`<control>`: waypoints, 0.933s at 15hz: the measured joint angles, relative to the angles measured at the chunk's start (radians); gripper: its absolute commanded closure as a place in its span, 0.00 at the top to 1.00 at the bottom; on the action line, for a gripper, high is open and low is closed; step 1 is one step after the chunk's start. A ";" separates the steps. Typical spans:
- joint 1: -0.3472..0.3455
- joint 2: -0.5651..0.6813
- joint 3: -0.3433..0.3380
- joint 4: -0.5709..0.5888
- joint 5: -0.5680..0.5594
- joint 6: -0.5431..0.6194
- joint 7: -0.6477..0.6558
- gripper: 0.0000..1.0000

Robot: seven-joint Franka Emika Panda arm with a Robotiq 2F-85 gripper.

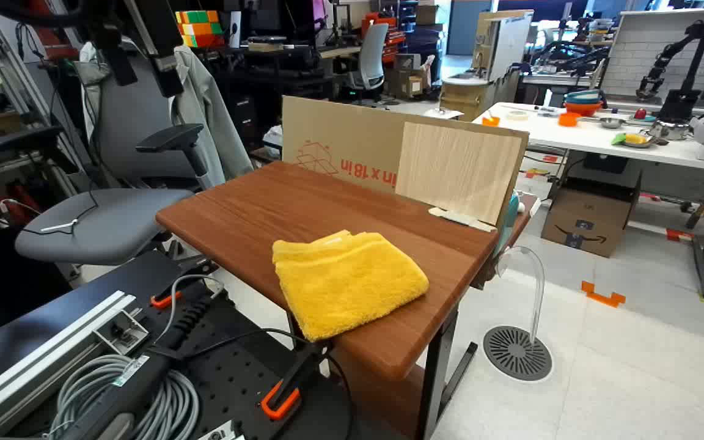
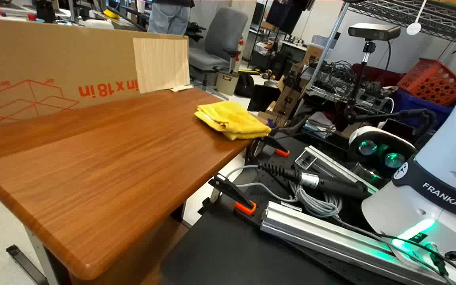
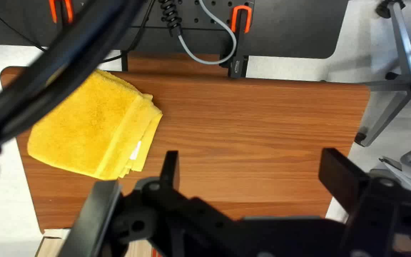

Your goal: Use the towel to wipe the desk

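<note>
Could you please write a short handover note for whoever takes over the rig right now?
Gripper: open, nothing between its fingers, raised clear of the towel.
Towel: folded, lying towards one end of the desk, by the long edge facing the black bench.
Desk: cardboard stands along the opposite long edge.
Done: the towel is on the desk but not grasped; these pictures cannot tell whether any wiping has happened.
Left: probably lower onto the towel, grip it, and wipe across the exposed wood, taking care near the cardboard.
</note>
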 measured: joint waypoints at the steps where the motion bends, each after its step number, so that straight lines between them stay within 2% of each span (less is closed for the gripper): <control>1: 0.000 0.000 0.000 0.000 0.000 0.000 0.000 1.00; 9: -0.008 0.003 -0.001 0.000 -0.001 -0.002 0.001 1.00; 12: -0.074 0.033 -0.033 0.006 -0.017 0.003 0.009 1.00; 14: -0.141 0.087 -0.095 0.009 -0.016 0.068 0.005 1.00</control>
